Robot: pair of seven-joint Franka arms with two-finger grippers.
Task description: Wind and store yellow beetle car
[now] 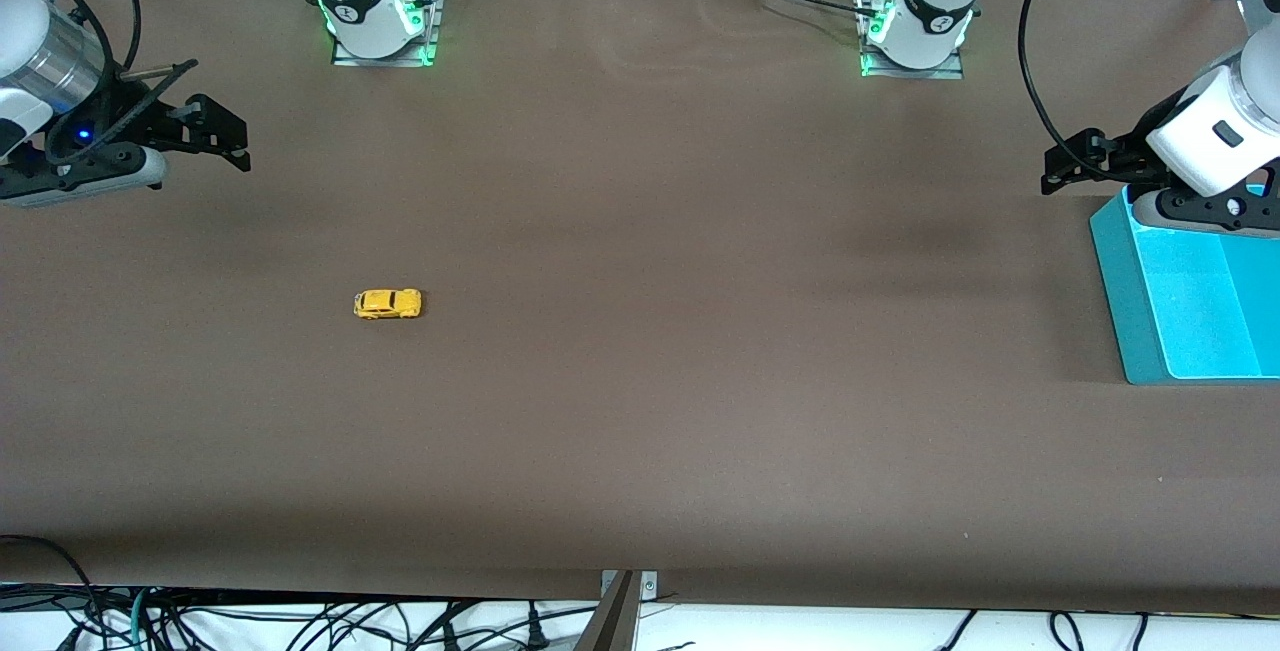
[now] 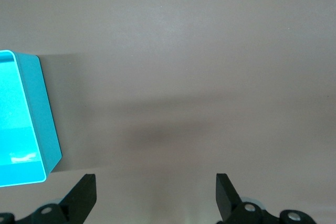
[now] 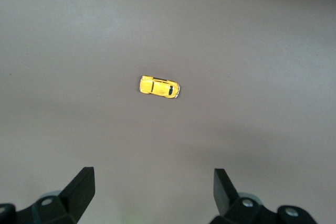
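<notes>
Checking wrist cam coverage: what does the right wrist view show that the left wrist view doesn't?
Only the right wrist view shows the yellow beetle car, alone on the table, untouched, ahead of the right gripper. Only the left wrist view shows the teal bin, beside the left gripper. Both share the bare brown table and their own gripper's jaws open with nothing between them.

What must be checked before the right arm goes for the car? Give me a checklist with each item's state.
1. Car on its wheels on the table, nothing touching it: ok.
2. Right tool open: ok.
3. Right tool over the car: not ok, it hangs over the table's end, off to the side.
4. Car in the right wrist view: ok.
5. Left tool open, waiting beside the bin: ok.
6. Bin empty: cannot tell, it is only partly in view.
</notes>
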